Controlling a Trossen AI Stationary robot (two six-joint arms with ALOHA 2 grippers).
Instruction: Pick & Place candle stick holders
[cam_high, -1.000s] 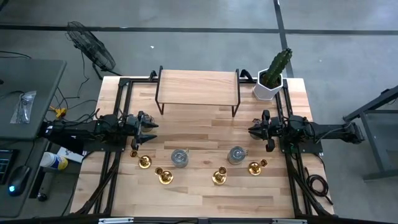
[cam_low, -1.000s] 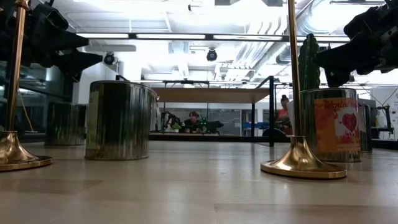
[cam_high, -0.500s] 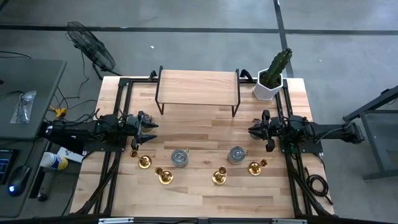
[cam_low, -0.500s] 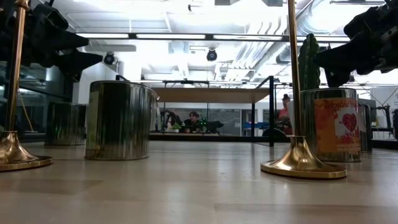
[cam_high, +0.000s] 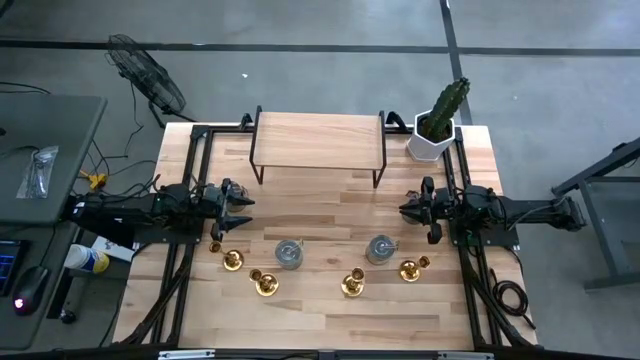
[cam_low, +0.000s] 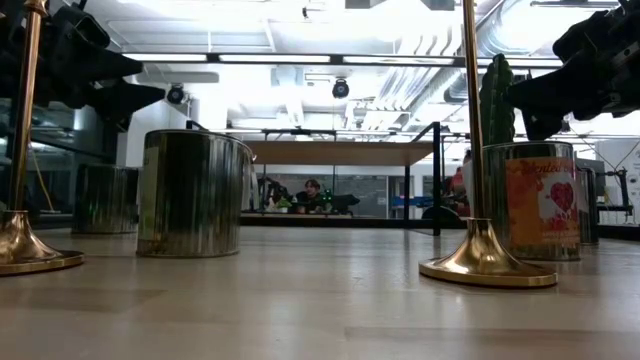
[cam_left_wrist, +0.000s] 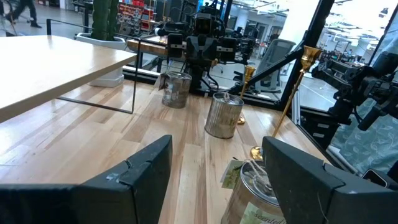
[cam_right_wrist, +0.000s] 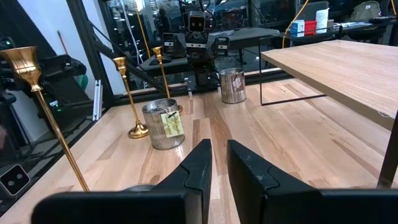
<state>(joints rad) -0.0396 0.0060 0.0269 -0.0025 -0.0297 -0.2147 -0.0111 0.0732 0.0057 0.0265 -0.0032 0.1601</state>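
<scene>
Bench (cam_high: 320, 300) crowded: my spread left claw (cam_high: 237, 205) could topple tall candle stick holders (cam_high: 232, 260) beside tins (cam_high: 289, 253); right claw (cam_high: 408, 209) clenched, empty.

— What were the candle stick holders (cam_high: 265, 284) made of?
— Polished gold metal, very glossy. The tin cans (cam_high: 289, 253) looked like dull silvery metal, several with paper labels.
— And the table (cam_high: 330, 310)?
— Pale wood planks, smooth, softly sheened.
</scene>
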